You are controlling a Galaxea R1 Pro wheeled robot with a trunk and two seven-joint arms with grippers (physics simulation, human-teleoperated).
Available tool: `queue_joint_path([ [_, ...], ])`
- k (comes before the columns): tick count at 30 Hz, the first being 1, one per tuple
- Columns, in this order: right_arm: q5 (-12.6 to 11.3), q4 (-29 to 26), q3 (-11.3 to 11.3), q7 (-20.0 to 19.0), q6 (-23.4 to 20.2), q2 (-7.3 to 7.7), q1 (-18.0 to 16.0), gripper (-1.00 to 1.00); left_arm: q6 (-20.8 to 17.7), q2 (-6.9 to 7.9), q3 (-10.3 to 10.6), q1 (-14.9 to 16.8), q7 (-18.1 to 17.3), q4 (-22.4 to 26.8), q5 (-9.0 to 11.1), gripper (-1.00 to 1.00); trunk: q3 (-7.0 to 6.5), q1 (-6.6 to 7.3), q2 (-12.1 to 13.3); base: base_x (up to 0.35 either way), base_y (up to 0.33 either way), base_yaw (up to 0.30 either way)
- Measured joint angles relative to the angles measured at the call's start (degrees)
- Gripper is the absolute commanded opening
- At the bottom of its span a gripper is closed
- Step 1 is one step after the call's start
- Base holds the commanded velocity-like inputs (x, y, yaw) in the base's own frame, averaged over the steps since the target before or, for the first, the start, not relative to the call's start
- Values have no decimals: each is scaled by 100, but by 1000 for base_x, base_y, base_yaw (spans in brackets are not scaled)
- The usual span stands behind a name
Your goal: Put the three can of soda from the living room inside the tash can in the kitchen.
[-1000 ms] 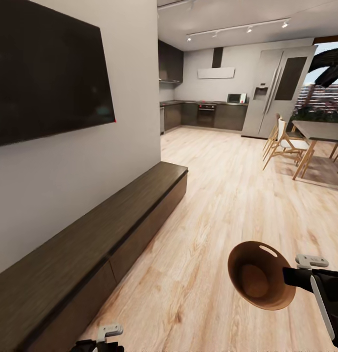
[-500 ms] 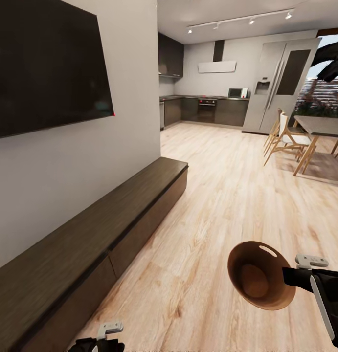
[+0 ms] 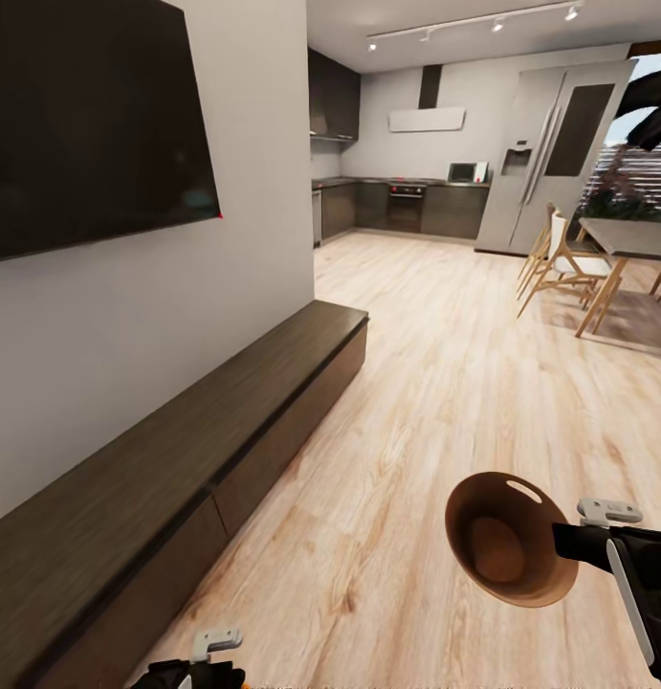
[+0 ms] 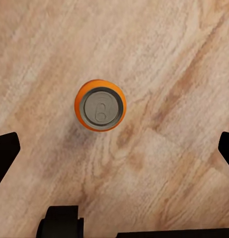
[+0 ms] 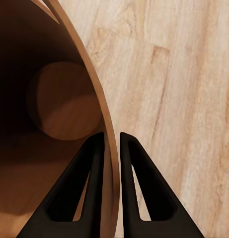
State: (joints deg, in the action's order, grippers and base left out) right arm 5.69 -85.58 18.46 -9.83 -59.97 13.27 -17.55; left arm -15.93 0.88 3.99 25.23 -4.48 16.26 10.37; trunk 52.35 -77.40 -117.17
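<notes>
1. Right gripper (image 5: 110, 144): fingers pinched onto the thin wall of the tash can (image 3: 507, 552), one finger inside the rim, one outside. Clamped on the rim.
2. Tash can is held off the floor at the lower right of the head view, tipped so its open mouth faces the camera. Round base visible inside, oval handle cutout near the upper rim. No can visible inside it.
3. Left gripper (image 3: 204, 660): only a bit of it shows at the bottom edge of the head view. In the left wrist view the two dark fingers (image 4: 5, 151) sit far out at opposite edges, so it's spread apart, holding nothing.
4. Can of soda (image 4: 100, 105): orange, silver top, standing upright on the wood floor (image 3: 445, 402), seen straight down from the left wrist camera. Lies between the finger lines but apart from both.
5. Long low dark wood bench (image 3: 177, 459) runs along the wall on the left, black TV (image 3: 91, 124) mounted above it.
6. Mid distance, right: dining table (image 3: 636, 239) with pale wooden chairs (image 3: 560, 268).
7. Far end: kitchen (image 3: 407, 191) with dark cabinets, oven, range hood, tall silver fridge (image 3: 550, 153) to its right.
</notes>
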Motion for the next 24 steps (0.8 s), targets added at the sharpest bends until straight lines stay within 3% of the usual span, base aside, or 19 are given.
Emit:
queue_joint_path([
  [24, -25, -18, 0, 0, 0, -9, 0, -100, 2, 0, 6, 0, -25, 0, 0, 100, 89, 0, 0, 0, 0, 7],
])
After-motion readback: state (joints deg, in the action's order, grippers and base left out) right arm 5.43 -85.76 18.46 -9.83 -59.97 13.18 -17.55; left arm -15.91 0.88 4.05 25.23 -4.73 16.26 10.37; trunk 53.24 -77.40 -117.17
